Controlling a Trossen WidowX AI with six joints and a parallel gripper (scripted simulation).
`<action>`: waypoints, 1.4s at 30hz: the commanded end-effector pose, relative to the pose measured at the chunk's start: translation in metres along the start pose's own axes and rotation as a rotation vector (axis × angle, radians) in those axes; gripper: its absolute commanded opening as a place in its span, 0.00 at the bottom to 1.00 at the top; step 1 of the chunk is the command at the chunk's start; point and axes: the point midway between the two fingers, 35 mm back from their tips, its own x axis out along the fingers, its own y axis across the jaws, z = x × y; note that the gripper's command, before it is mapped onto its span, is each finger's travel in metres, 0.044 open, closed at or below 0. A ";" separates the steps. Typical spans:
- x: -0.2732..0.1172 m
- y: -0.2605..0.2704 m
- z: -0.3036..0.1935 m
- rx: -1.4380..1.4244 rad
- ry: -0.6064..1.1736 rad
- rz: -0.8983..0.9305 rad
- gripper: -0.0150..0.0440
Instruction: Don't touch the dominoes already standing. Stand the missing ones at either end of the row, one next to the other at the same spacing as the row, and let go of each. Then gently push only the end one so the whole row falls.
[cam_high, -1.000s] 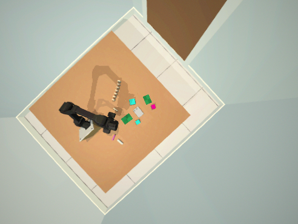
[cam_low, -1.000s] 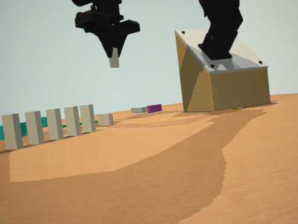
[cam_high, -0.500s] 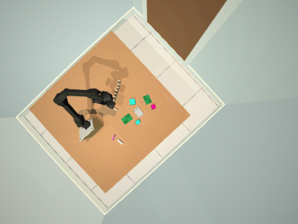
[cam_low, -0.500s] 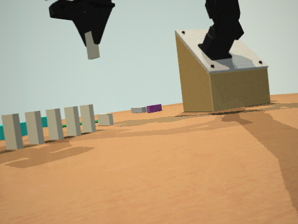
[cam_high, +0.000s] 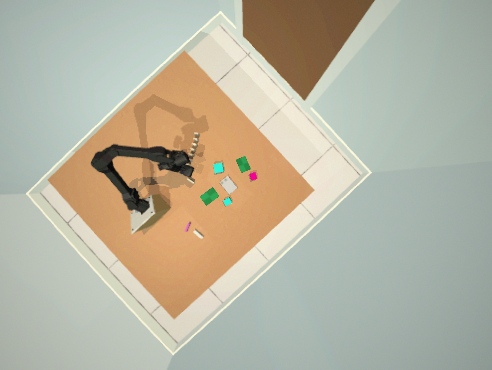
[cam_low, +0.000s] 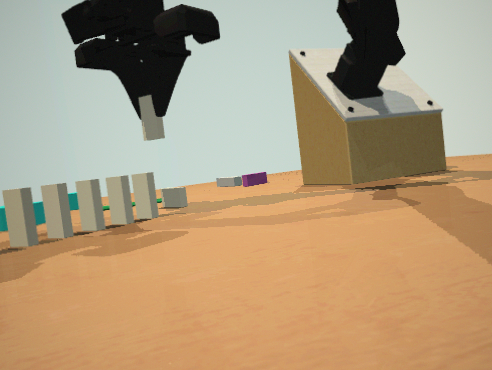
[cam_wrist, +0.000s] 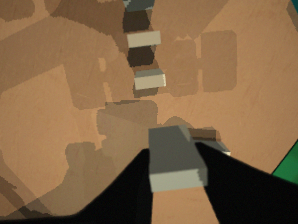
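My gripper (cam_low: 151, 115) (cam_wrist: 172, 152) is shut on a pale grey domino (cam_low: 154, 130) (cam_wrist: 176, 147). It holds the domino high above the table, slightly tilted in the exterior view. Several pale dominoes stand in a row; the row's nearest one to the arm base (cam_low: 144, 196) (cam_wrist: 150, 81) and its neighbour (cam_low: 119, 201) (cam_wrist: 144, 39) stand upright. In the top view the row (cam_high: 194, 145) runs up from beside the gripper. Another pale domino (cam_high: 190, 180) (cam_low: 174, 198) lies low beyond the row's near end, partly hidden by the held domino and a finger in the wrist view.
Two green pieces (cam_high: 209, 196) (cam_high: 243, 164), a grey plate (cam_high: 228, 185), cyan blocks (cam_high: 218, 168) (cam_high: 227, 201) and a magenta block (cam_high: 253, 176) lie to the row's side. A purple bar (cam_high: 188, 227) (cam_low: 254, 179) and a white bar (cam_high: 198, 234) (cam_low: 229, 182) lie farther off. The wedge base (cam_low: 325, 135) carries the arm.
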 end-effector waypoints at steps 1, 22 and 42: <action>0.022 0.001 0.000 0.008 0.001 0.007 0.44; 0.082 0.009 -0.005 0.007 -0.003 0.019 0.44; 0.061 0.005 -0.002 0.006 -0.001 0.012 1.00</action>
